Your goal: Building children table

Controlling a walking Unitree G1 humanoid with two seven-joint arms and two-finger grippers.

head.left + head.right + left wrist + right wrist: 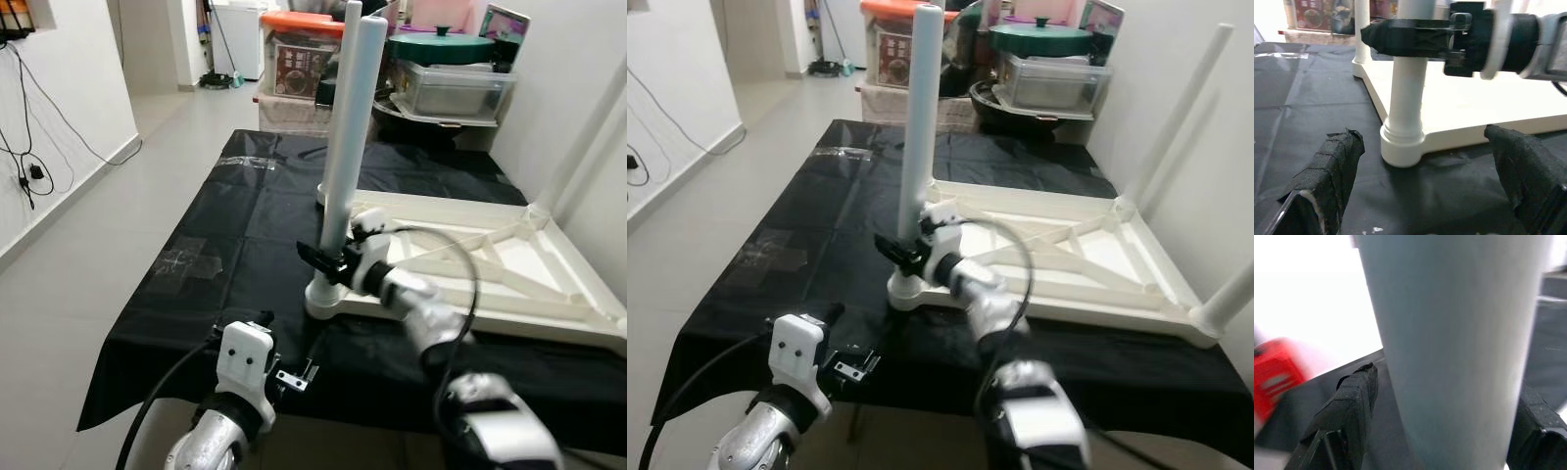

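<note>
A white children's table [509, 284] lies upside down on a black-covered surface [245, 225]. One white leg [351, 127] stands upright in the table's near left corner socket [1401, 144]. My right gripper [328, 259] is open around this leg a little above the socket, with a black finger [1352, 401] on each side of the tube [1459, 333]. My left gripper [1425, 181] stands open and raised at the front edge of the cloth, short of the leg's base, holding nothing. Other legs stand at the far right corner [1181, 108] and the near right corner [1229, 294].
Behind the covered surface are an orange-lidded box [299, 49], a green-lidded pot [441, 44] and a clear container [456, 88]. A white wall runs close along the right. Open tiled floor [147, 166] lies on the left, with cables [29, 147] on the wall.
</note>
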